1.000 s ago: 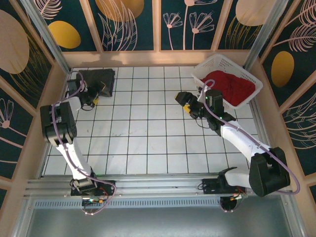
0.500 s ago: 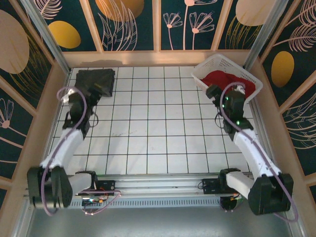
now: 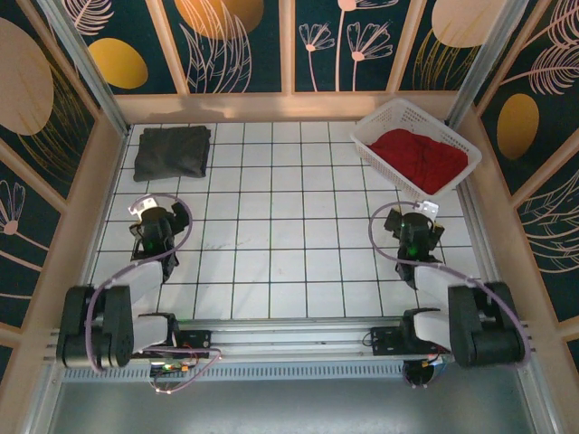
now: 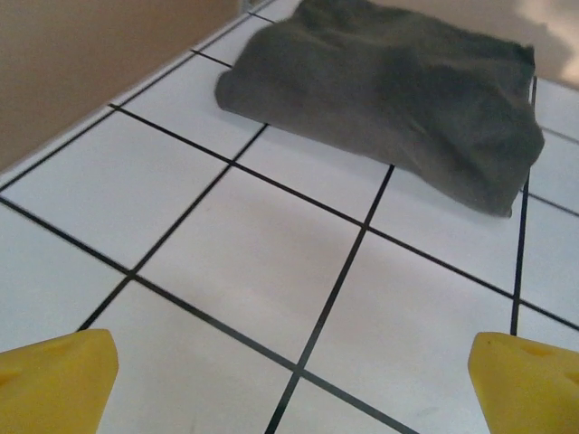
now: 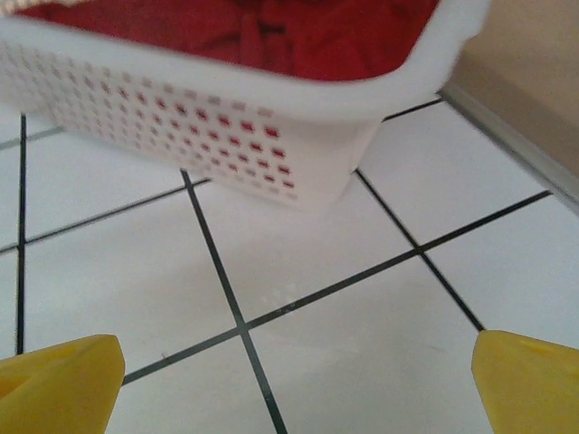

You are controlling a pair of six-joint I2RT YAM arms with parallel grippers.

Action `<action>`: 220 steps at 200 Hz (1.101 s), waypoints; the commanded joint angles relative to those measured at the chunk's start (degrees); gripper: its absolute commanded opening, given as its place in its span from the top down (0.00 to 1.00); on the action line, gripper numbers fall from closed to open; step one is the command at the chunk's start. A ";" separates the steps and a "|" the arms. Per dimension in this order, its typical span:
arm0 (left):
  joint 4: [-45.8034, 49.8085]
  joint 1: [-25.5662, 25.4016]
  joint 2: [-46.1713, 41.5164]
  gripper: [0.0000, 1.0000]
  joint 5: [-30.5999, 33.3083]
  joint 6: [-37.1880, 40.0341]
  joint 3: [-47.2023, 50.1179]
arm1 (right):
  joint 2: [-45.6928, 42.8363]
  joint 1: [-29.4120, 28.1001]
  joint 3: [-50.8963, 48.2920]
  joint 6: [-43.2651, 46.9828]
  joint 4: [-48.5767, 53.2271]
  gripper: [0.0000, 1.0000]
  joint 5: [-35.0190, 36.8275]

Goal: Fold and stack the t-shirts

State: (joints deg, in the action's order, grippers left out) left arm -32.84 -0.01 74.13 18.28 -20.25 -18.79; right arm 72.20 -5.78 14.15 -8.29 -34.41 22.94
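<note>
A dark charcoal-grey t-shirt (image 3: pixel 172 152) lies folded at the far left corner of the tiled table; in the left wrist view the same t-shirt (image 4: pixel 389 90) sits ahead of my fingers. A bright red t-shirt (image 3: pixel 421 158) is bunched inside the white lattice basket (image 3: pixel 375 140) at the far right, and the right wrist view shows the red cloth (image 5: pixel 271 36) over the basket wall (image 5: pixel 226 127). My left gripper (image 3: pixel 154 220) is open and empty, pulled back near the left side. My right gripper (image 3: pixel 414 221) is open and empty, just short of the basket.
Wooden side walls (image 3: pixel 81 208) and a back wall (image 3: pixel 289 107) fence the white tiled table (image 3: pixel 289 226). A metal rail (image 3: pixel 289 339) with both arm bases runs along the near edge. Bare tiles lie between the two arms.
Both arms have drawn back toward their bases. The left gripper left the grey t-shirt lying folded at the far left; the right gripper withdrew from the basket.
</note>
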 commanded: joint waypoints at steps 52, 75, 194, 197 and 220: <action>-18.01 0.54 13.83 0.01 -6.54 12.79 -7.65 | 14.23 5.37 5.13 6.55 -25.89 0.01 -13.88; -47.77 0.36 10.30 0.01 -3.40 11.82 10.85 | 14.08 5.84 -4.87 6.38 -43.46 0.01 -14.99; -41.95 -0.23 12.88 0.01 -4.48 13.31 6.34 | 15.96 6.80 -1.12 7.15 -37.74 0.01 -19.77; -41.95 -0.21 12.95 0.01 -4.48 13.31 6.31 | 15.97 6.75 -1.14 7.20 -37.74 0.01 -19.70; -41.94 -0.18 12.91 0.01 -4.48 13.28 6.31 | 15.99 6.74 -1.13 7.16 -37.81 0.01 -19.69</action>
State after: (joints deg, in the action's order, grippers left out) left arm -73.45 -0.01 87.37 14.09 -7.70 -12.71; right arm 88.07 0.78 12.71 -1.78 -70.08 4.38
